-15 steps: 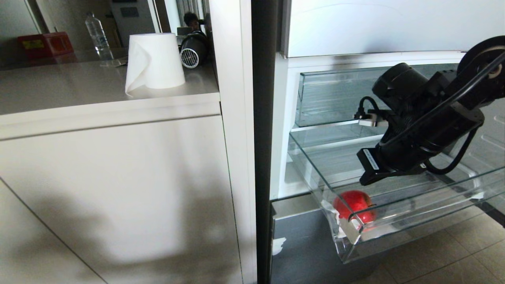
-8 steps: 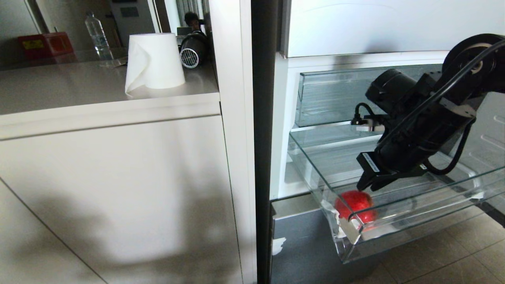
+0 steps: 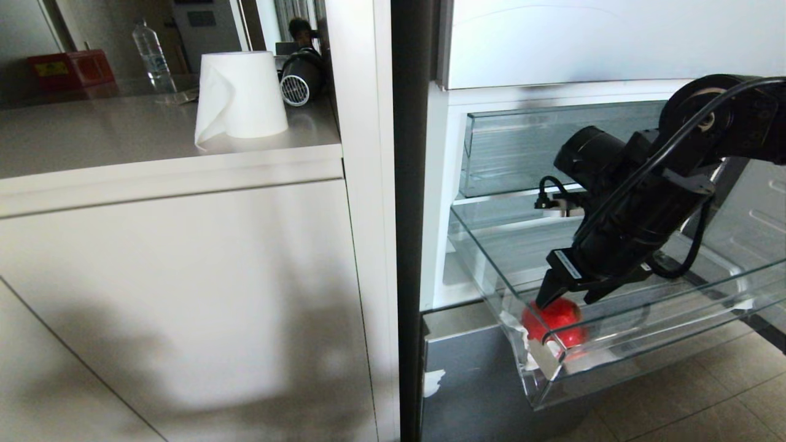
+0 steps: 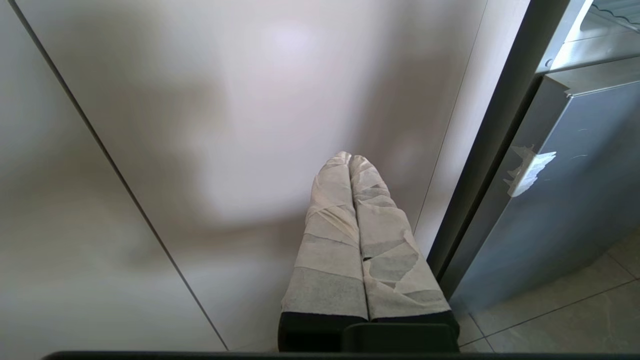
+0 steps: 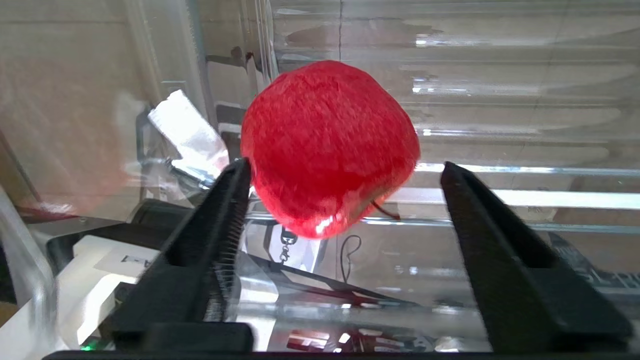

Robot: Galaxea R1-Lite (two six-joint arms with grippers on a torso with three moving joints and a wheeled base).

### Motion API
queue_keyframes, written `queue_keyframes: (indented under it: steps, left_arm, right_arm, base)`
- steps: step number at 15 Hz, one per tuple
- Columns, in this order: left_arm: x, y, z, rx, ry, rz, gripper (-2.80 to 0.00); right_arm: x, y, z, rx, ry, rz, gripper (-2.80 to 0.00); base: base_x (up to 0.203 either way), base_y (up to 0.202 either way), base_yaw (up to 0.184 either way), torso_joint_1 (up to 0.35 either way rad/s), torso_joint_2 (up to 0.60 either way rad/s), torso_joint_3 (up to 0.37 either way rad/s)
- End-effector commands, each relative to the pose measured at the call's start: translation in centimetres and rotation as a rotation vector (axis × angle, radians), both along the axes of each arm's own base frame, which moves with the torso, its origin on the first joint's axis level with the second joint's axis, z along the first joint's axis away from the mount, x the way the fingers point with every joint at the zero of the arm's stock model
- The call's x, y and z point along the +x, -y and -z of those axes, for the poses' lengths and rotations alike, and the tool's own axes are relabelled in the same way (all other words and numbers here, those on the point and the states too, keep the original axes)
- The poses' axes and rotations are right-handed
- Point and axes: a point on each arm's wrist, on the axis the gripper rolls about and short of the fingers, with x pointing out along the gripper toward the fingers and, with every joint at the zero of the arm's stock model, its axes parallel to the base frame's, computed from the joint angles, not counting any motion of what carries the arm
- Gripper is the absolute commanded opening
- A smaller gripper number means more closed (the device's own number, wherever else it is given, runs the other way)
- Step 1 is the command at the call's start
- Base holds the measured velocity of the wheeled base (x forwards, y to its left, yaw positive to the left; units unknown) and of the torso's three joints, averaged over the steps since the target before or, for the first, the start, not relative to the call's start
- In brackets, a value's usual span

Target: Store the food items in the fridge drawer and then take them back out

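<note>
Red fruit (image 3: 554, 320) in the drawer's (image 3: 645, 344) front corner

We see a glossy, round red fruit by the drawer's white tape scraps. Our right end effector (image 5: 342, 172), shut and higher a second ago, now straddles it with fingers spread; the left end effector (image 4: 350, 160) stays pressed together beside the fridge.

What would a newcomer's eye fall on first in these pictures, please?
Most striking is the glossy red fruit lying in the front corner of the pulled-out clear fridge drawer. The right hand hangs just over it with fingers spread, one on each side. On the counter to the left stands a white paper roll.
</note>
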Motion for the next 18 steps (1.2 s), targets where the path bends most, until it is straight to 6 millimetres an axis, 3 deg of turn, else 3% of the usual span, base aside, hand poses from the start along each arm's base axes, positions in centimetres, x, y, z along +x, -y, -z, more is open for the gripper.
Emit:
queue_keyframes:
  steps: [1, 8, 18]
  left_arm:
    - [0.0, 0.0, 0.0, 0.0, 0.0, -0.001, -2.8]
    - [0.0, 0.0, 0.0, -0.001, 0.0, -0.001, -2.8]
    - [0.0, 0.0, 0.0, 0.0, 0.0, 0.0, -2.8]
  right_arm:
    - [0.6, -0.2, 0.9, -0.013, -0.03, -0.002, 0.0]
    - [1.3, -0.4, 2.2, -0.044, -0.07, -0.048, 0.0]
    - [-0.2, 0.2, 1.4, -0.073, -0.128, -0.054, 0.0]
  base:
    - [0.0, 0.0, 0.0, 0.0, 0.0, 0.0]
    - [0.0, 0.0, 0.0, 0.0, 0.0, 0.0]
    - [0.0, 0.0, 0.0, 0.0, 0.0, 0.0]
